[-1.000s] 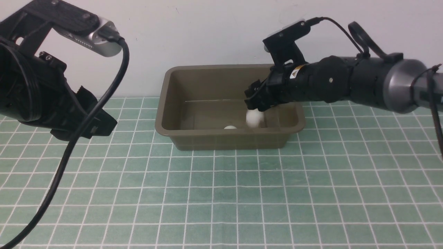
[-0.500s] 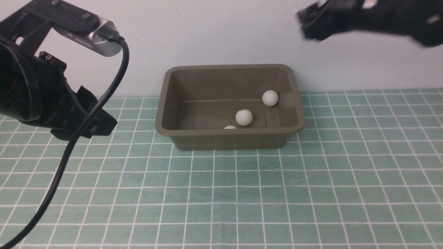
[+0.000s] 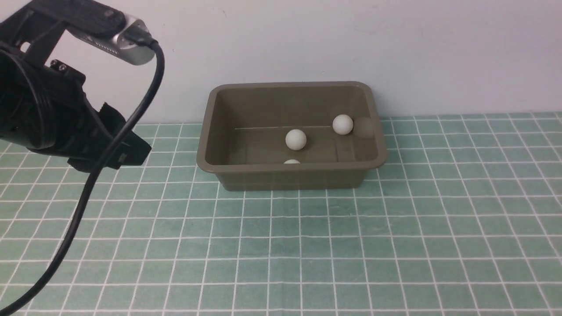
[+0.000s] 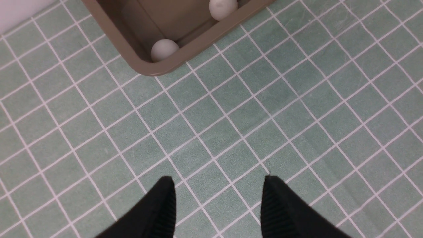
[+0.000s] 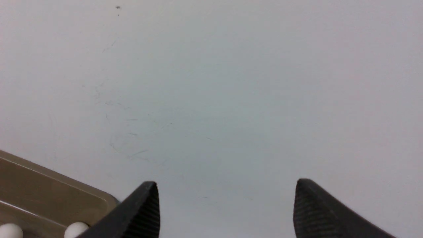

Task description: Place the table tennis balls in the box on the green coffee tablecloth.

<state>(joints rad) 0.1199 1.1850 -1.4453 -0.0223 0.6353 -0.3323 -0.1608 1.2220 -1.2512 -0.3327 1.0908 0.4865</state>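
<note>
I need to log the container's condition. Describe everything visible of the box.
The box is an olive-brown rectangular tub, plastic-looking, with rounded corners, flared rim, sloping walls and no lid. It stands upright on the green checked tablecloth, close to the white wall behind. Three white balls show inside from the front; the left wrist view shows another ball in a near corner.
</note>
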